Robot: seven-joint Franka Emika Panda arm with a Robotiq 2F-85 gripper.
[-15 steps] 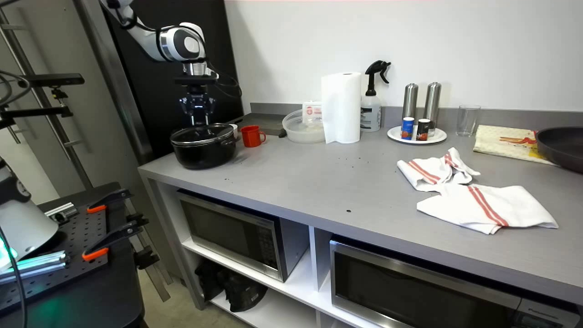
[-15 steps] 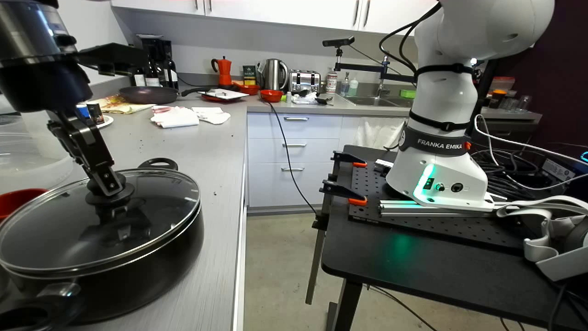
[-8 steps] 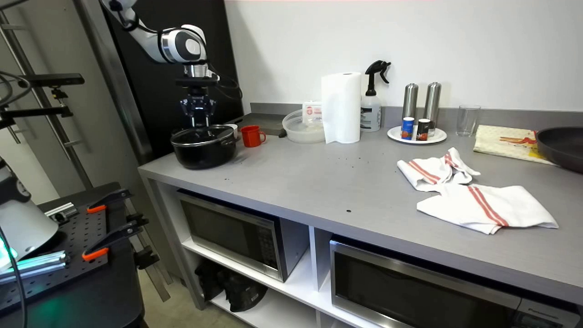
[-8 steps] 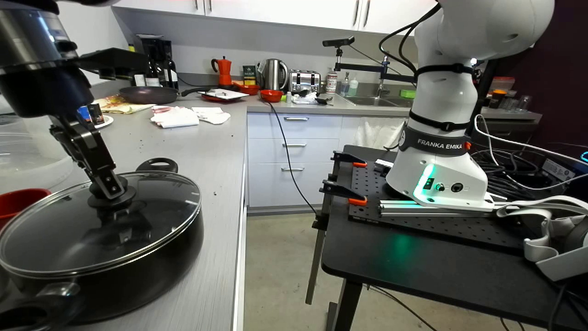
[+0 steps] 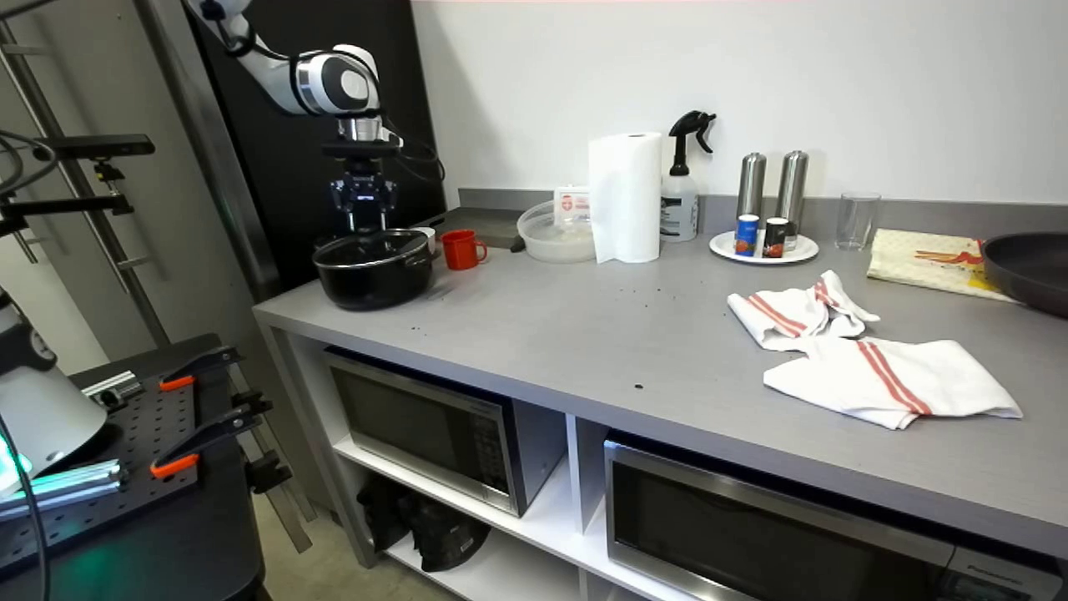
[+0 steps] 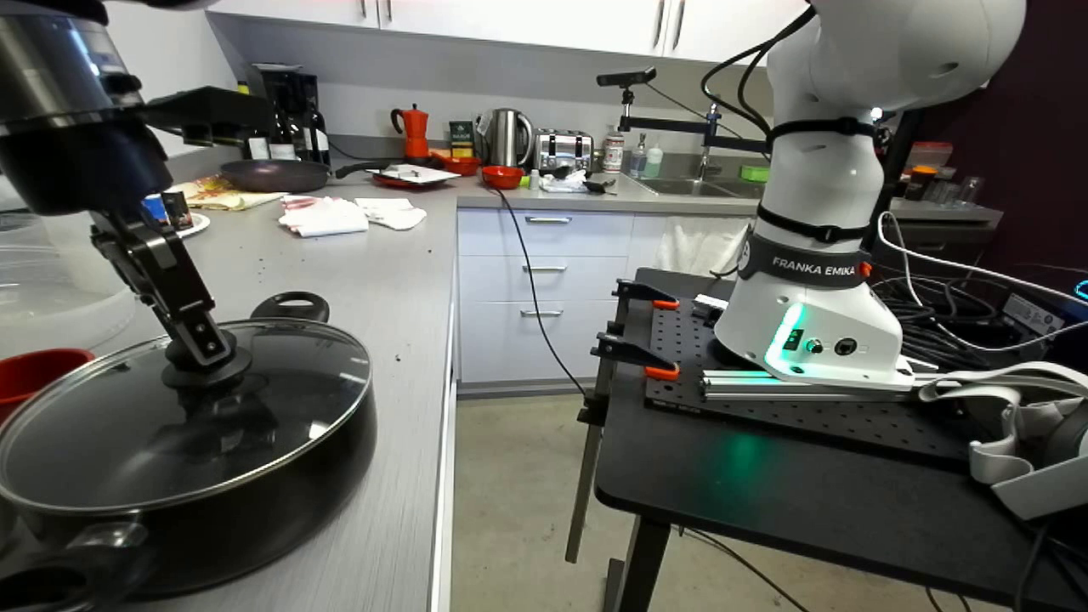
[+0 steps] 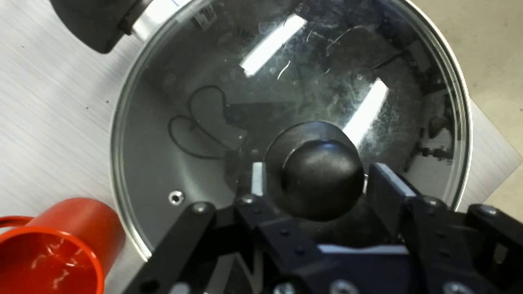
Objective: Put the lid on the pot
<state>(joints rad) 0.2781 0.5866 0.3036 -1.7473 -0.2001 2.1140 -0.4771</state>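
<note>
lid (image 6: 187,425): clear glass, thin metal rim; lies on the pot (image 6: 280,523), covering its top, looks about level
pot: black, on the grey counter (image 5: 584,325) near its end; contents can't be made out, glass dark and full of reflections
gripper (image 7: 320,179): fingers (image 7: 388,192) spread, one each side of the dark knob (image 7: 327,163); clear gap on one side, very close on the other, touch there can't be told
red cup (image 7: 81,224): upright beside the pot; inside red with bright reflections
clear bowl (image 5: 551,250): small white box (image 5: 572,204) with red mark in or behind it, can't tell which
white plate (image 5: 724,245): holds blue shaker (image 5: 746,236) and black shaker (image 5: 774,239), both white-topped; steel mills (image 5: 753,185) at its back, unclear if on it
drinking glass (image 5: 858,221): upright, near the wall
lid change: rim slightly lower than a second ago
finger change: farther apart than half a second ago
same spots: pot, red cup, clear bowl, white plate
robot base (image 6: 803,314): reads "FRANKA EMIKA"
microwave (image 5: 784,517): under the counter, reads "Panasonic"
spray bottle (image 5: 679,209): label print too small to read
</note>
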